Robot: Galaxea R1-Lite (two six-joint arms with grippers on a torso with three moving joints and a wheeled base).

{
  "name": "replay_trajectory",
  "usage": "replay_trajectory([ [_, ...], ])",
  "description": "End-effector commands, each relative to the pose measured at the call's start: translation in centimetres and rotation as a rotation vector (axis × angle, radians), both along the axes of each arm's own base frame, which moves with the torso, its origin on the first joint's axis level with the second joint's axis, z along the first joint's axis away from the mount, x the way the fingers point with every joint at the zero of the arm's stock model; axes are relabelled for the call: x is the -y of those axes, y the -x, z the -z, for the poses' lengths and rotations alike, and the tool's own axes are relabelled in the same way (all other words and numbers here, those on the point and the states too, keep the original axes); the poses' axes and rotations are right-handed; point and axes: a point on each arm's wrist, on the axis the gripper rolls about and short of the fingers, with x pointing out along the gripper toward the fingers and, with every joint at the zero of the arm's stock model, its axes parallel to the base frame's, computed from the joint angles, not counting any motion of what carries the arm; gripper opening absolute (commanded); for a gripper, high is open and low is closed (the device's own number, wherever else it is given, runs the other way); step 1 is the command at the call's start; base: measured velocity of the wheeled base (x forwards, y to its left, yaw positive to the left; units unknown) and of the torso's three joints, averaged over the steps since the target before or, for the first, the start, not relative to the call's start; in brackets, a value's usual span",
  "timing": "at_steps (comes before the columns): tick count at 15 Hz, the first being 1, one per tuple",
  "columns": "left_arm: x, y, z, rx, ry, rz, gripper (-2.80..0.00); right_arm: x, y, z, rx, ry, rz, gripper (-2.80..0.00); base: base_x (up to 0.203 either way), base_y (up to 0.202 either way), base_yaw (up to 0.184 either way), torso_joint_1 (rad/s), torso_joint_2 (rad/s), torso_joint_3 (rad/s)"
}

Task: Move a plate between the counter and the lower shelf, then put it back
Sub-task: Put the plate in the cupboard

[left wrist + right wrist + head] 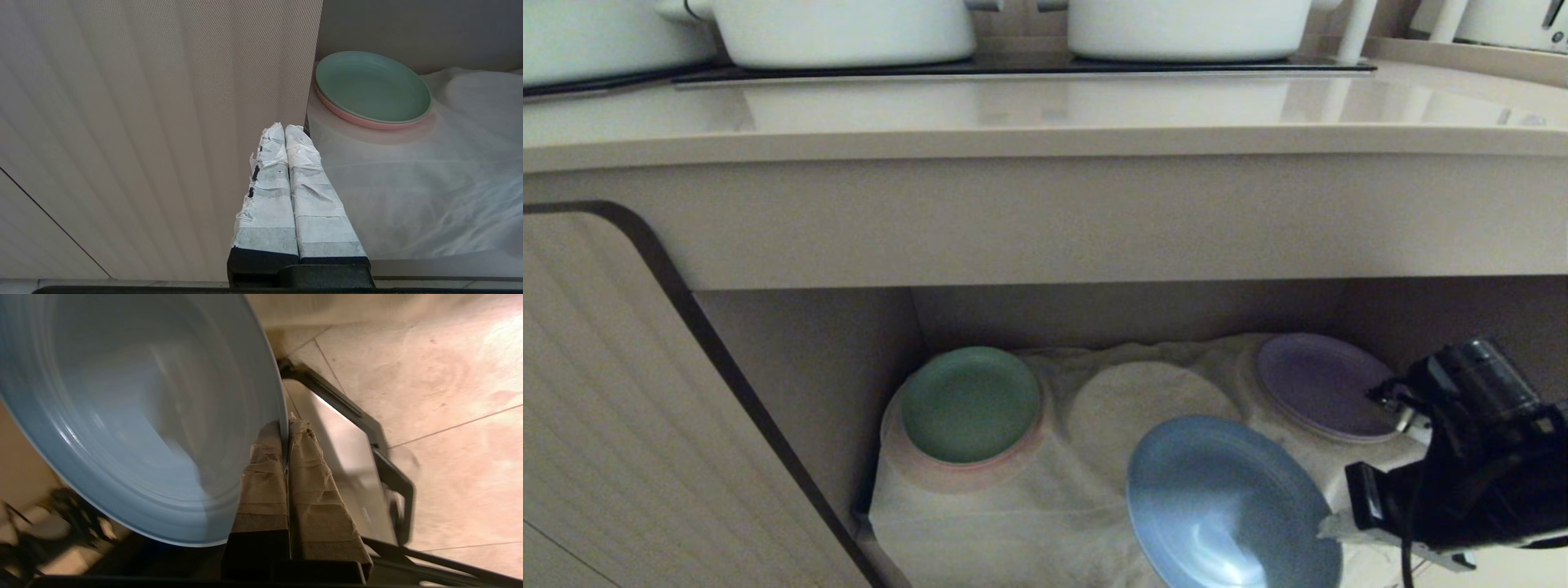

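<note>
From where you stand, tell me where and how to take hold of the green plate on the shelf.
Pinch the green plate at its front rim, coming in level from the open front of the lower shelf. The rim is thin and raised, and the plate sits on a pink plate that lifts its edge off the cloth, leaving room for a lower finger.

The light-blue plate (pixel 1229 502), tilted, hangs before the lower shelf (pixel 1029 506), below the beige counter (pixel 1045 122).
</note>
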Motion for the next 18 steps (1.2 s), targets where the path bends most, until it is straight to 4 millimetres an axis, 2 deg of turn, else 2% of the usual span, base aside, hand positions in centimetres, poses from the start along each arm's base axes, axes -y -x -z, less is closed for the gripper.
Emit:
replay_trajectory([
  [1, 0.0, 0.0, 0.0, 0.000, 0.001, -0.001, -2.80, -0.6, -2.1, 0.6, -0.040, -0.009, 0.038, -2.80, 0.000, 0.000, 0.000, 0.000, 0.00, 0.000],
  [7, 0.0, 0.0, 0.0, 0.001, 0.001, -0.001, -2.80, -1.4, -5.0, 1.3, -0.072, -0.028, 0.129, -2.80, 0.000, 0.000, 0.000, 0.000, 0.00, 0.000],
  [13, 0.0, 0.0, 0.0, 0.000, 0.001, -0.001, -2.80, -2.2, -7.3, 3.4, -0.026, -0.006, 0.184, -2.80, 0.000, 0.000, 0.000, 0.000, 0.00, 0.000],
  [18, 0.0, 0.0, 0.0, 0.000, 0.001, -0.001, -2.80, -3.3, -9.7, 3.5, -0.004, -0.038, 0.236, -2.80, 0.000, 0.000, 0.000, 0.000, 0.00, 0.000],
])
